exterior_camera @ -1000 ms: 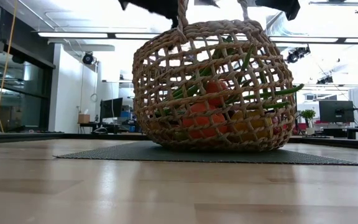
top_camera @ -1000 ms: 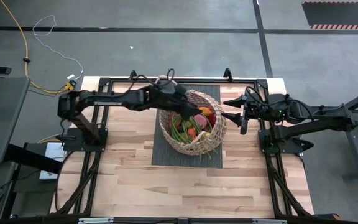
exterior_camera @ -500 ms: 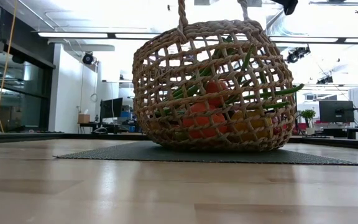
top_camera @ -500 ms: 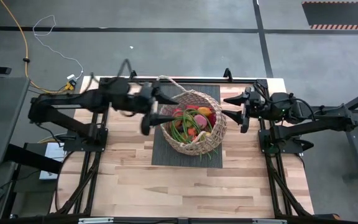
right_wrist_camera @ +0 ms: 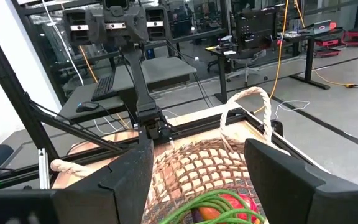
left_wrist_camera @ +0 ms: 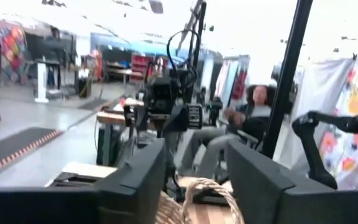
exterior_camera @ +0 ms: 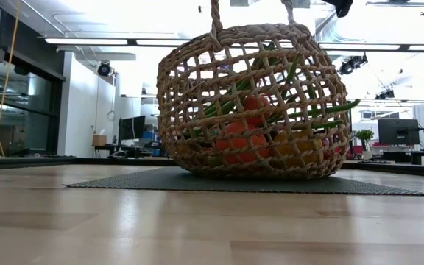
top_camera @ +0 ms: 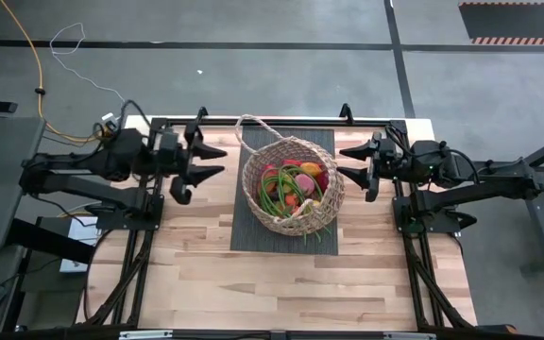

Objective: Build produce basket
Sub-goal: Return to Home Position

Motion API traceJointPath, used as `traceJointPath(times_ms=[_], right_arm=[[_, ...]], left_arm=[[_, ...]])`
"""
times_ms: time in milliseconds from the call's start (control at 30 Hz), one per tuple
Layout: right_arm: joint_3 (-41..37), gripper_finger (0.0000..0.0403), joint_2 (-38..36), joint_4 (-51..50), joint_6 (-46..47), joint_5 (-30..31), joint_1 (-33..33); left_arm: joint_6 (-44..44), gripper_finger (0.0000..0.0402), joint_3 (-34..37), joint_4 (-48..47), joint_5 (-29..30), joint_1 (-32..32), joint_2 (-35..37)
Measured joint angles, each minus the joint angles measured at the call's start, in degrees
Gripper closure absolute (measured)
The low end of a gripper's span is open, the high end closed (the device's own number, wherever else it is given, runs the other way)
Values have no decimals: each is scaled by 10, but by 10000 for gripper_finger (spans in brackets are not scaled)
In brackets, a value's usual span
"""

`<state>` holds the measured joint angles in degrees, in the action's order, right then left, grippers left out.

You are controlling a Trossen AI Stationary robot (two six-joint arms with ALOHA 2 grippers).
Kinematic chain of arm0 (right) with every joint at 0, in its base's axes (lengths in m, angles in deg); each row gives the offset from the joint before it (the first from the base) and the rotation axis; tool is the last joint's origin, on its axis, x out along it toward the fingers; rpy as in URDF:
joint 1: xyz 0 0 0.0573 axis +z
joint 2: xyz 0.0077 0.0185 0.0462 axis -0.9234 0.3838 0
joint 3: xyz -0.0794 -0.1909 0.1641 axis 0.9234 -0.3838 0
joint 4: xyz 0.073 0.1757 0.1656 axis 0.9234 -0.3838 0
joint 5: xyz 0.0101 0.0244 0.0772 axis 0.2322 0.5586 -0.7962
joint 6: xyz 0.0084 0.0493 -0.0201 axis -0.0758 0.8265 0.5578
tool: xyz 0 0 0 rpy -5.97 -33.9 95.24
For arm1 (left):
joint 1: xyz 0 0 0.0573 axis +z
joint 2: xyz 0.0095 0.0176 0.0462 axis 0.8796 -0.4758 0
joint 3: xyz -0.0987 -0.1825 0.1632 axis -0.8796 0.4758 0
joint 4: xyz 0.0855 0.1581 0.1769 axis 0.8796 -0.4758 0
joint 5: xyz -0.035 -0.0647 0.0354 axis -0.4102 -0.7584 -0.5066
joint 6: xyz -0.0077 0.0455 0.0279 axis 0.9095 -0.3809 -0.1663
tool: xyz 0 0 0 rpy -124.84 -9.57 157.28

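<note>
Basket (top_camera: 321,215) on dark mat (top_camera: 246,236)

The floor (top_camera: 253,85) is grey concrete crossed by dark seams. A yellow cable (top_camera: 38,66) and a thin white cord (top_camera: 64,38) trail over it at the high view's upper left, and a red-and-black striped strip (top_camera: 518,40) lies at its upper right. The table (top_camera: 281,274) is pale butcher-block wood. Beyond it, the low view shows a white wall (exterior_camera: 87,96), glazed partitions (exterior_camera: 20,103) on the left, long ceiling strip lights (exterior_camera: 87,41) (bright enough to wash out much of the ceiling), a cardboard box (exterior_camera: 99,139), a dark monitor (exterior_camera: 397,131) and a potted plant (exterior_camera: 364,137). Elsewhere a grey desk (right_wrist_camera: 173,70) carries a keyboard (right_wrist_camera: 107,87), and a person (left_wrist_camera: 229,127) sits in a chair.
</note>
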<state>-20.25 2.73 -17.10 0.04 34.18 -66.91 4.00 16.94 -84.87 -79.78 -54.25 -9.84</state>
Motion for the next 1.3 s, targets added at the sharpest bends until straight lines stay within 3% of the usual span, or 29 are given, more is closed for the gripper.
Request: traceJointPath(times_ms=[333, 967, 1167, 1300], right_arm=[[0, 160, 0, 1, 26, 0, 0], [0, 160, 0, 1, 25, 0, 0], [0, 160, 0, 1, 26, 0, 0], [0, 160, -1, 1, 30, 0, 0]], left_arm=[[-11, 394, 45, 20, 3, 0, 44], [-26, 401, 46, -21, -17, 0, 49], [0, 401, 138, 105, -24, 0, 58], [31, 401, 200, 147, 4, 0, 78]])
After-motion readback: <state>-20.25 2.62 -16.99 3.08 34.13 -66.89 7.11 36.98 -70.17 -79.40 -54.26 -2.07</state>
